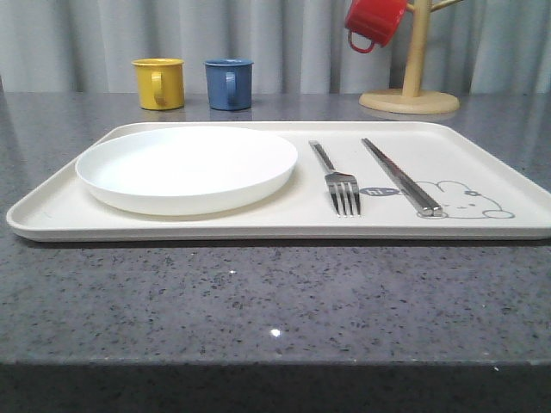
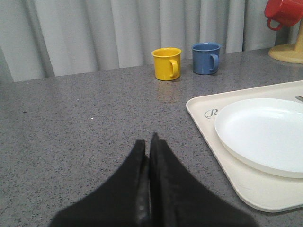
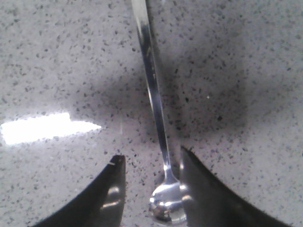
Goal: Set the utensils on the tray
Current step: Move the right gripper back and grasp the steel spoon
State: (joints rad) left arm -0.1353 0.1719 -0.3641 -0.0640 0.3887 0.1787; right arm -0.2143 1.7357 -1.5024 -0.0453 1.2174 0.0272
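Observation:
The cream tray (image 1: 482,151) lies across the grey table. On it rest the round white plate (image 1: 186,168) at the left, the silver fork (image 1: 336,181) in the middle and the metal chopsticks (image 1: 400,176) beside the rabbit drawing. In the left wrist view the tray (image 2: 213,137) and plate (image 2: 265,132) lie off to one side of my left gripper (image 2: 147,143), which is shut on nothing above bare table. The long-handled spoon (image 3: 154,94) lies flat on the speckled table. My right gripper (image 3: 151,161) is open, its fingers either side of the spoon's bowl, one finger close against it.
A yellow mug (image 1: 159,83) and a blue mug (image 1: 229,83) stand behind the tray. A red mug (image 1: 372,21) hangs on a wooden mug stand (image 1: 410,95) at the back right. A bright light reflection (image 3: 47,126) lies on the table near the spoon.

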